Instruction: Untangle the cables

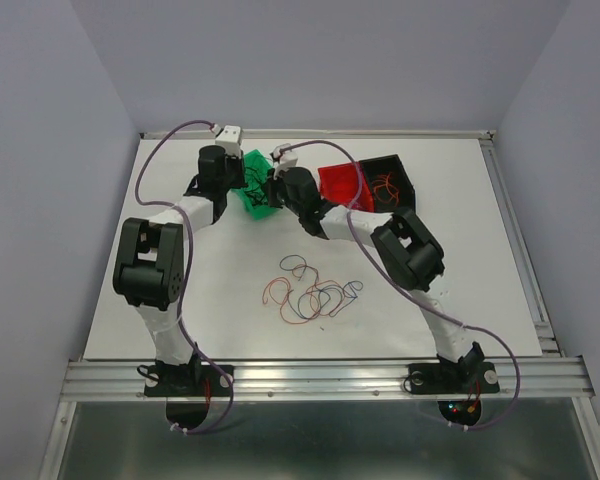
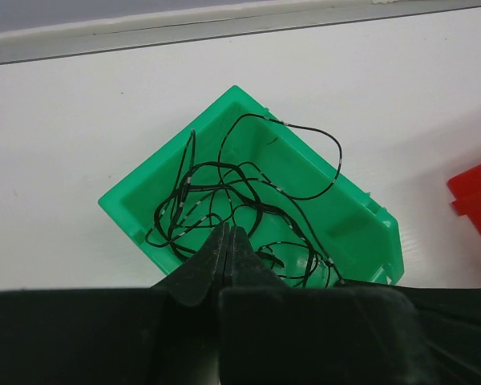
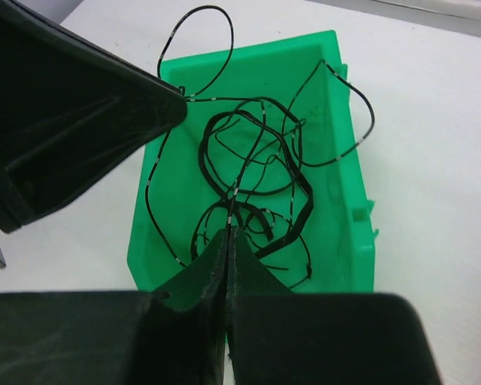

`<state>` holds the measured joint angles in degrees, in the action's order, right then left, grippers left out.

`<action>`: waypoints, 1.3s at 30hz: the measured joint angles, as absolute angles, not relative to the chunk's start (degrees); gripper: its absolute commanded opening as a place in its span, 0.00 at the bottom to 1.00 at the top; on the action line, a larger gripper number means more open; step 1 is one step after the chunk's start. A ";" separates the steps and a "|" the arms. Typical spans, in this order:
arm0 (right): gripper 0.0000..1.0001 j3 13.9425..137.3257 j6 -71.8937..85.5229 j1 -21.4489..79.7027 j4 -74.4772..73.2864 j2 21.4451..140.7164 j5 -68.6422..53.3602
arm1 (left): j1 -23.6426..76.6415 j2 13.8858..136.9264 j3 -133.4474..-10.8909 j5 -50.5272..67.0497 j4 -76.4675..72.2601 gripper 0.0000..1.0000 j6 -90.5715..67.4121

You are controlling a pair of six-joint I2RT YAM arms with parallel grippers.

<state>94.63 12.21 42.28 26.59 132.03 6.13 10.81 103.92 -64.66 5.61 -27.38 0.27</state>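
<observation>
**Jaws pinched tight over the green bin**

Both of my arms reach to the green plastic bin (image 1: 255,162) at the far side of the white table (image 1: 460,270). It sits at about 11 o'clock from the loose heap of thin curly cables (image 1: 315,292), red, orange, black and blue-purple, in the table's middle. I judge this to be sorting by colour. The green bin holds only black wire strands (image 2: 224,188), while the black plastic bin (image 1: 398,168), at 3 o'clock beyond the red plastic bin (image 1: 340,185), holds red and orange strands (image 1: 385,187).

My left gripper (image 2: 227,239) has its fingers pressed flat together with no gap, and black strands cross right at the tips. My right gripper (image 3: 227,241) is pinched just as tight, and one strand runs straight down into its tips. I cannot tell whether either pair truly clamps a wire. Two pinch points on one clump would let me draw its loops apart, which is my guess at why both arms crowd this bin.

Only the top view shows the heap on the table and the other bins, but there my arms hide the green bin's contents and my fingertips. The wrist cameras show those. The right one also catches my left gripper's dark body at 10 o'clock, close over the rim. The left one catches a corner of the red bin at 3 o'clock.
</observation>
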 measured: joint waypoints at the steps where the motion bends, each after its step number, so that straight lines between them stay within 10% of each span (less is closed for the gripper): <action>1: 0.01 96.25 12.25 42.44 26.13 133.05 6.09 | 10.81 104.27 -65.43 6.09 -26.39 0.01 -0.12; 25: 0.16 111.96 13.45 42.41 12.38 142.87 11.51 | 11.66 104.03 -68.25 8.60 -19.42 0.13 -1.83; 28: 0.23 110.69 13.47 42.48 13.17 142.15 11.81 | 12.12 100.27 -67.29 8.51 -20.69 0.45 -1.02; 29: 0.25 109.36 13.47 42.52 13.61 141.32 11.88 | 12.29 98.85 -66.74 8.29 -21.26 0.84 -0.71; 30: 0.26 108.40 13.58 42.54 13.91 140.59 11.99 | 12.43 97.12 -65.91 7.75 -21.71 0.94 -0.23; 39: 0.40 104.05 14.02 42.85 18.17 136.20 12.56 | 8.25 92.07 -62.59 2.72 -22.31 0.99 -1.21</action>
<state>104.05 14.02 42.85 18.17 136.20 12.56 8.25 92.07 -62.59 2.72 -22.31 -1.21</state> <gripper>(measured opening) 0.363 0.986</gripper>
